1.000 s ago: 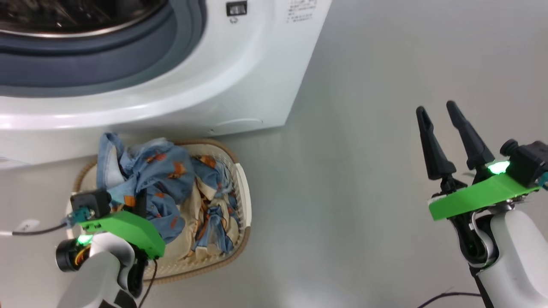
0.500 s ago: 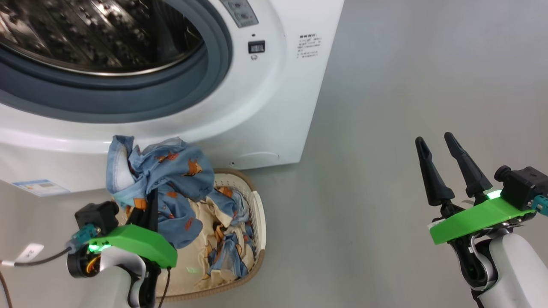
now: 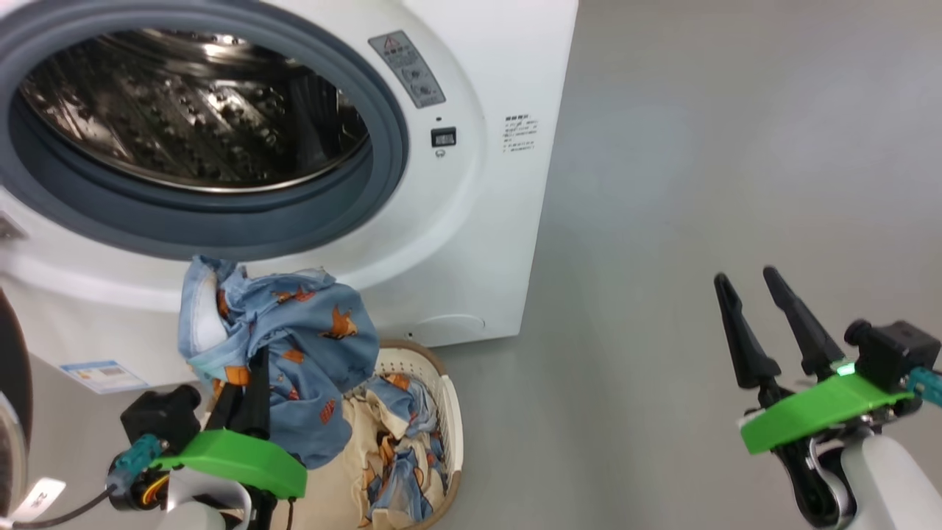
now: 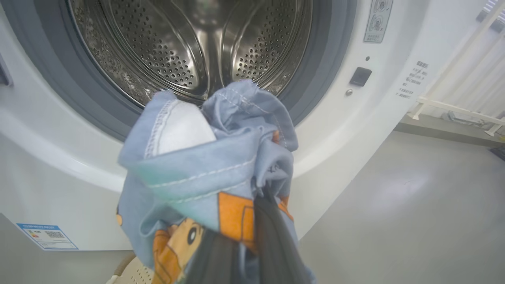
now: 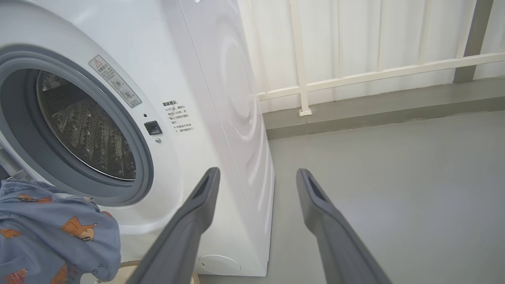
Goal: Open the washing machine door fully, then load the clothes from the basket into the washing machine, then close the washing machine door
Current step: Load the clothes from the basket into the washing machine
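Clothes (image 3: 294, 346): a light blue bunch printed with orange figures hung from the left claw (image 3: 249, 386), above the basket (image 3: 450, 412) and just below the open mouth of the washing machine (image 3: 478, 221); more blue and cream fabric lay in the basket.
Left claw: pinched tight on the bunch, its dark fingers (image 3: 257, 390) buried in the folds.
Left arm: low at the lower left of the head view, fingers pointing up toward the drum (image 4: 197, 47).
Right claw (image 3: 745, 274): spread wide, holding nothing, over the grey floor (image 3: 662, 221), well apart from the bunch.
Right arm: low at the lower right, fingers pointing up, off the machine's side.
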Robot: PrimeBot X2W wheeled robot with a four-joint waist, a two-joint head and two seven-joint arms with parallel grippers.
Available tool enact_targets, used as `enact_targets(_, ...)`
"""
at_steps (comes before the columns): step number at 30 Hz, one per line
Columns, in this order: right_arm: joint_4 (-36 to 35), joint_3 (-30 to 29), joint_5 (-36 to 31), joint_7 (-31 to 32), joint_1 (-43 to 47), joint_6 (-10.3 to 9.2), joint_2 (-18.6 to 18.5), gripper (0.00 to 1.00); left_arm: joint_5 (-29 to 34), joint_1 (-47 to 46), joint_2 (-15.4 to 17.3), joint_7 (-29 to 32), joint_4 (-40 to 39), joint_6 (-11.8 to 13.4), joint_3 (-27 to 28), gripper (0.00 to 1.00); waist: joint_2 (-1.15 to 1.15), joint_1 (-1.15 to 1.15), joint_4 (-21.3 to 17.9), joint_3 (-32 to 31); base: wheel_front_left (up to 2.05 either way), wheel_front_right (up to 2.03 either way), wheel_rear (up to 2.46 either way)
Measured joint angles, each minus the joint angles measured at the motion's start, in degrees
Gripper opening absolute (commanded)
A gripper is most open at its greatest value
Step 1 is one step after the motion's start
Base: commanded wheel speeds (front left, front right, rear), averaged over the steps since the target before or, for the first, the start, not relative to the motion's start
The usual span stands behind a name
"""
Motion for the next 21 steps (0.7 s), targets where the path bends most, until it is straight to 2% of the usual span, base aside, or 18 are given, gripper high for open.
enact_targets(10,0.5,-1.1,-1.2,0.0,2.3,0.00,0.0,1.00,1.9,4.0,0.5,0.0,-7.3,2.1,0.8,0.00,0.00,0.00,-0.1,-4.4,0.00,0.00,0.00)
enact_targets(21,0.1,-1.4,-2.1,0.0,4.6,0.00,0.2,1.00,1.8,6.5,0.9,0.3,-10.8,2.7,0.8,0.00,0.00,0.00,0.0,-7.0,0.00,0.00,0.00)
